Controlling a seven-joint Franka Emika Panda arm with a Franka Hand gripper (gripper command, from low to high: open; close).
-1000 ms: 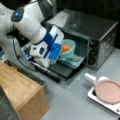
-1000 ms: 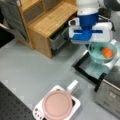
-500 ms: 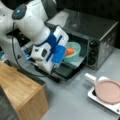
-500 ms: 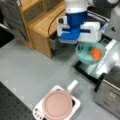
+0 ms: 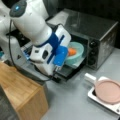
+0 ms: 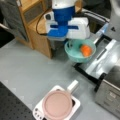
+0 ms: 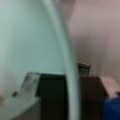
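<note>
Hand [image 6: 68, 41] clamped on rim of teal bowl [image 6: 75, 53], orange item [image 6: 86, 50] inside, held over open oven door [image 5: 67, 71], pink pan [image 6: 57, 106] on white hotplate [image 6: 27, 70] nearby

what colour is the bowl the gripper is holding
Pale teal; the bowl shows best in a front view, holding an orange thing.
</note>
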